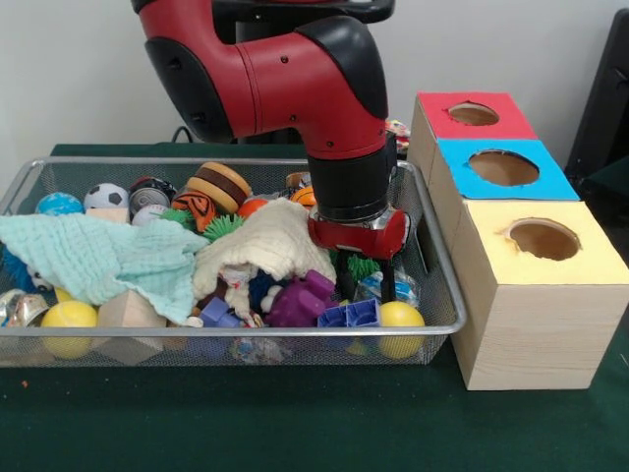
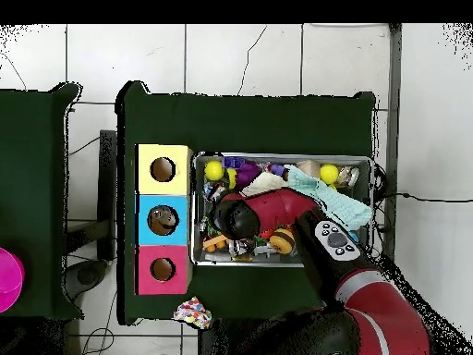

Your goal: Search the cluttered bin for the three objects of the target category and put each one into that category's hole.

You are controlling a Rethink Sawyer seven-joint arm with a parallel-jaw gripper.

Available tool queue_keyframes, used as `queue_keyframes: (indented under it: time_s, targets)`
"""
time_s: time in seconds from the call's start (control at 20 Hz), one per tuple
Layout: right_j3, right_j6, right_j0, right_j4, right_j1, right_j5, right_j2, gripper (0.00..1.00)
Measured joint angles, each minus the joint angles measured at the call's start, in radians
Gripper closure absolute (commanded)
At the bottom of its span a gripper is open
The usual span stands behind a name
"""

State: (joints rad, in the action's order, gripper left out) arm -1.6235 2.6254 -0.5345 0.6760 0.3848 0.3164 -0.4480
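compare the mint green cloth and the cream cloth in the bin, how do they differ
In the front view, the mint green cloth is spread out fairly flat over the bin's left half, while the cream cloth is bunched into a mound near the middle. The green one covers more area; the cream one sits closer to the gripper. Both drape over toys inside the wire bin.

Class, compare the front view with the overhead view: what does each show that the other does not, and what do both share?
Only the front view shows the gripper's fingers apart in the mesh bin. Only the overhead view shows the whole multicoloured object on the green cloth outside the bin, and the tiled floor. Both show the bin, the mint cloth, the yellow ball, and the red, blue and yellow boxes.
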Motion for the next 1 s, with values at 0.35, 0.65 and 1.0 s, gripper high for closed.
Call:
queue_keyframes:
  time_s: [0.35, 0.65, 1.0]
  targets:
    - [0.009, 0.0, -0.019, -0.001, -0.007, 0.047, -0.028, 0.0]
    - [0.01, -0.013, -0.064, 0.0, -0.023, 0.082, -0.074, 1.0]
    - [0.011, -0.055, -0.078, 0.001, -0.027, 0.103, -0.091, 1.0]
